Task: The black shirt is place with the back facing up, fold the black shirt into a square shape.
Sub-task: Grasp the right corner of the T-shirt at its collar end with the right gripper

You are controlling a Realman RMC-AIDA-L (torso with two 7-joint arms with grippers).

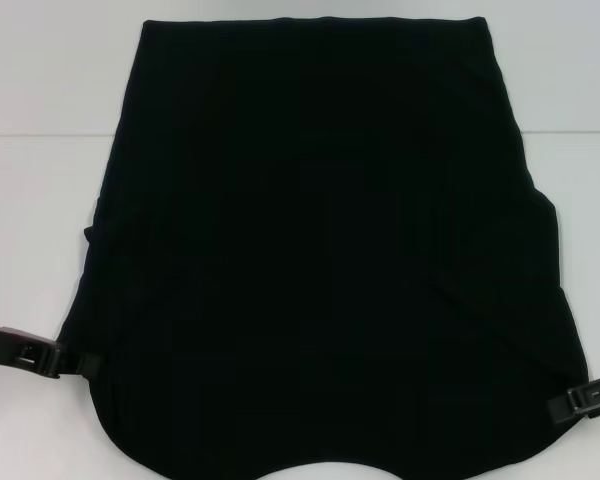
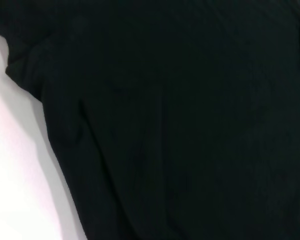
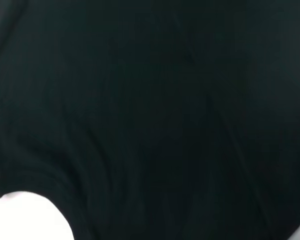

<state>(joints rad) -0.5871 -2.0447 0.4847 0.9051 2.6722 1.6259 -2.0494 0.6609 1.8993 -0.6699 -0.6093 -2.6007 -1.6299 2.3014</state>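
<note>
The large plain black fabric shirt (image 1: 320, 250) lies spread flat on the white counter (image 1: 40, 200), filling most of the head view, no lettering showing. The left gripper (image 1: 85, 366) meets its near left edge; the right gripper (image 1: 580, 402) meets its near right edge. Whether either gripper's fingers pinch the cloth, I cannot tell
</note>
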